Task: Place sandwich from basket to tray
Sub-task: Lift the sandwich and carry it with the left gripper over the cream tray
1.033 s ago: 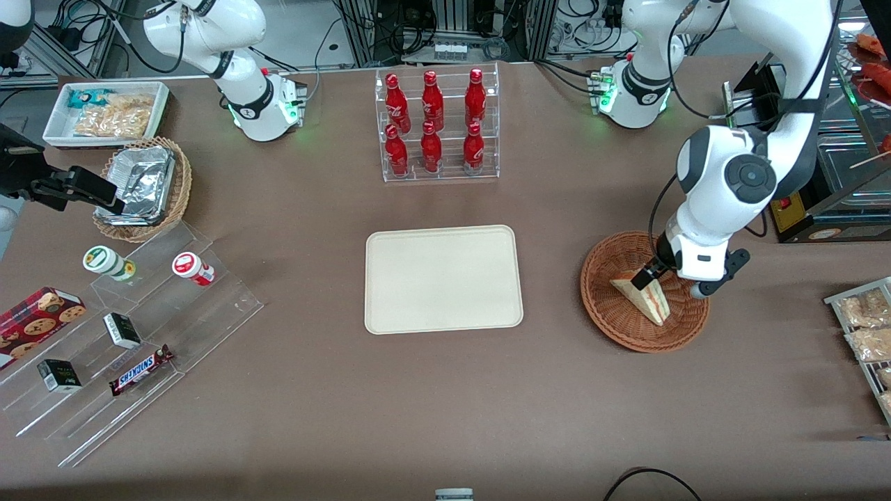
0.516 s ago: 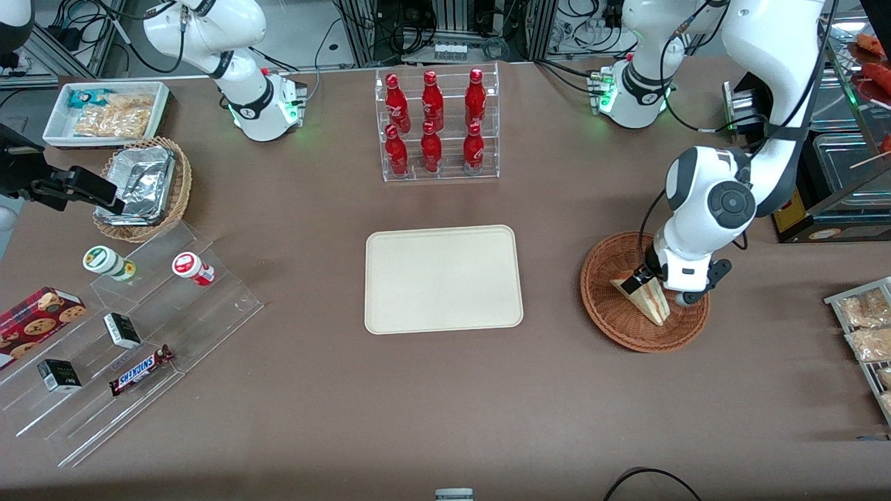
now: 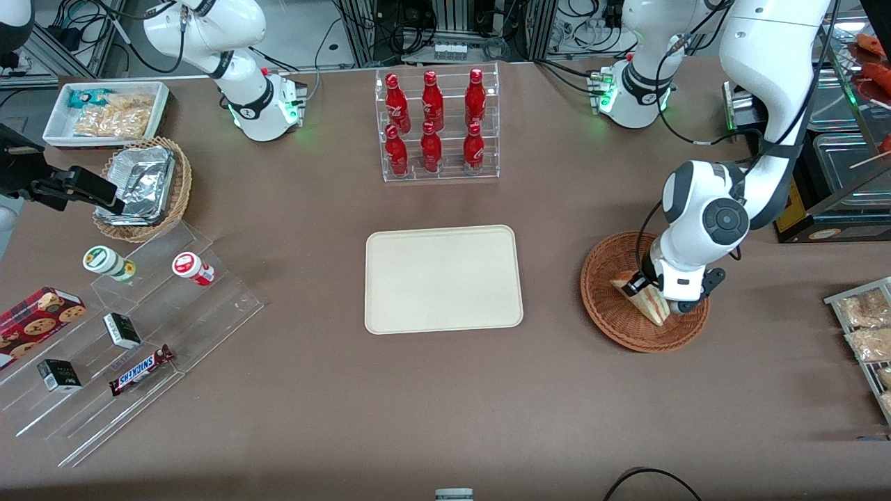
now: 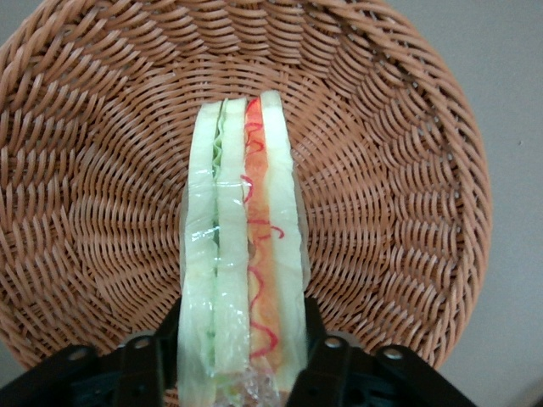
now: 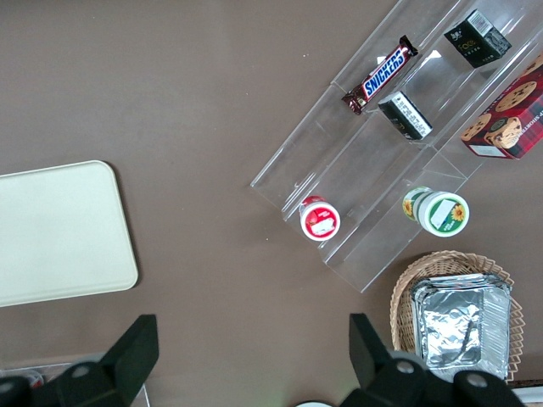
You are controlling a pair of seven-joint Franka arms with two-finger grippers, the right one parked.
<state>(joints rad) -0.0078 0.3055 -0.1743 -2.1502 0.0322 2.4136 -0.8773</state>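
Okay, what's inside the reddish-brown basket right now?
The basket holds only the sandwich, standing on edge, the hand straddling one end. The weave under the sandwich is covered.

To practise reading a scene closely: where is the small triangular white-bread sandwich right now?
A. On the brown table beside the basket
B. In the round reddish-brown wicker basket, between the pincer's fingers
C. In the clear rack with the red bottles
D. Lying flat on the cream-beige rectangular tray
B: the small triangular white-bread sandwich stands on its edge in the round reddish-brown wicker basket, with the left arm's pincer straddling its end.
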